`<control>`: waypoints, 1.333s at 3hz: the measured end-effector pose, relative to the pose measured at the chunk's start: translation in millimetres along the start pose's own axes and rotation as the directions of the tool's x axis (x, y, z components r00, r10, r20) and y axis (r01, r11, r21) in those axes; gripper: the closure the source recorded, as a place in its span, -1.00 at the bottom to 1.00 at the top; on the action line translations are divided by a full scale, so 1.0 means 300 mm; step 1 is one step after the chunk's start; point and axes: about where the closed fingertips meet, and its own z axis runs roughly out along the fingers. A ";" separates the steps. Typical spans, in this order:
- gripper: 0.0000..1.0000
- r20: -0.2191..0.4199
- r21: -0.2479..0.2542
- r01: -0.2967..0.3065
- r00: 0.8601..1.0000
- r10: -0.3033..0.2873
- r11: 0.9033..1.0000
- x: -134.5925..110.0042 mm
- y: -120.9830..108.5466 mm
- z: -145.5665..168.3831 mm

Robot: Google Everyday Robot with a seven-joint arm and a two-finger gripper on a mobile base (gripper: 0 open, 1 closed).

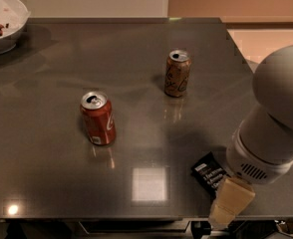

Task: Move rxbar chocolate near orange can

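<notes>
The rxbar chocolate [210, 173] is a flat black bar with a small white label. It lies near the table's front right edge, partly hidden under my arm. The orange can [177, 73] stands upright at the table's middle right, well behind the bar. My gripper [229, 202] hangs at the front right, just over the bar's near end; only its tan finger housing shows below the white wrist.
A bright red can [98, 118] stands upright left of centre. A white bowl [4, 20] with food sits at the far left corner. The grey table's [136, 133] front edge runs just below the bar. My bulky white arm [276, 113] covers the right side.
</notes>
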 end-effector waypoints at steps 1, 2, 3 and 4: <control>-0.52 -0.007 -0.006 -0.006 1.000 0.006 1.000 -0.001 0.010 0.011; -0.07 -0.006 -0.008 -0.007 1.000 0.007 1.000 -0.005 0.007 0.007; 0.38 0.002 -0.009 -0.004 1.000 0.004 1.000 -0.013 -0.008 -0.008; 0.87 0.016 -0.007 0.003 1.000 -0.003 1.000 -0.030 -0.041 -0.026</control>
